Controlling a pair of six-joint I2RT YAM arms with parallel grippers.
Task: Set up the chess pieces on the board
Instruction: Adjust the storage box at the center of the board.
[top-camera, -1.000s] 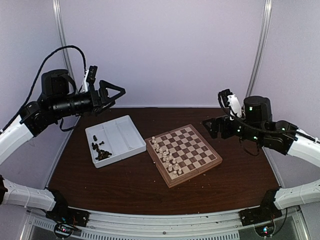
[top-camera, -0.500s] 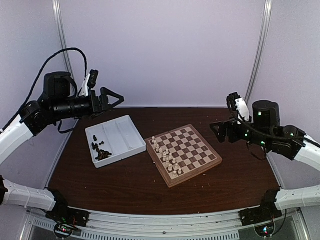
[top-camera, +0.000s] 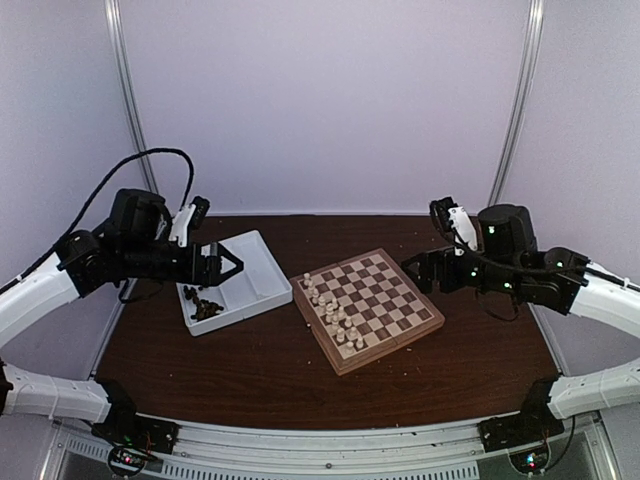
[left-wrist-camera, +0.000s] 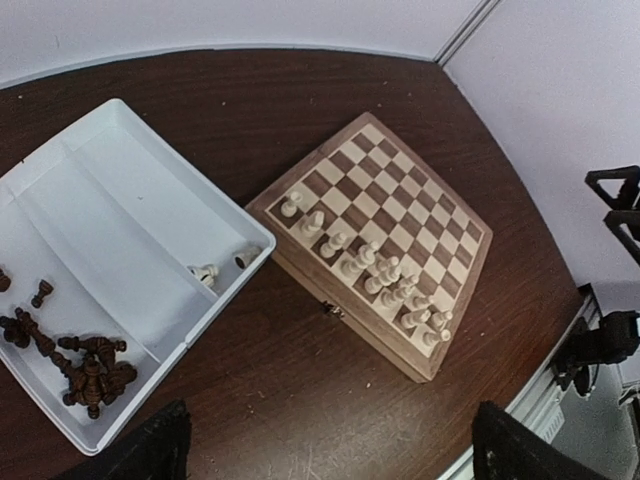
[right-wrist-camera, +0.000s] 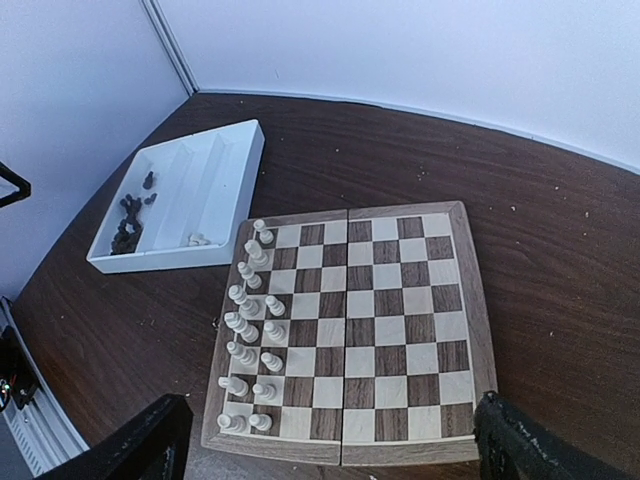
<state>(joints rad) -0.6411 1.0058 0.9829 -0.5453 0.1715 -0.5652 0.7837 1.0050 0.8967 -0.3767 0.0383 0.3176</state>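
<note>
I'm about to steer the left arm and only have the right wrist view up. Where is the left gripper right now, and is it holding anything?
Observer: The left gripper hangs above the white tray, jaws open and empty.
Operator: How many cream pieces are in that tray? I just see a pale blob.
Observer: Two cream pieces lie near the tray corner closest to the board.
Operator: And where is my own gripper relative to the board?
Observer: The right gripper hovers beside the board's far right edge, jaws open, nothing between them.
</note>
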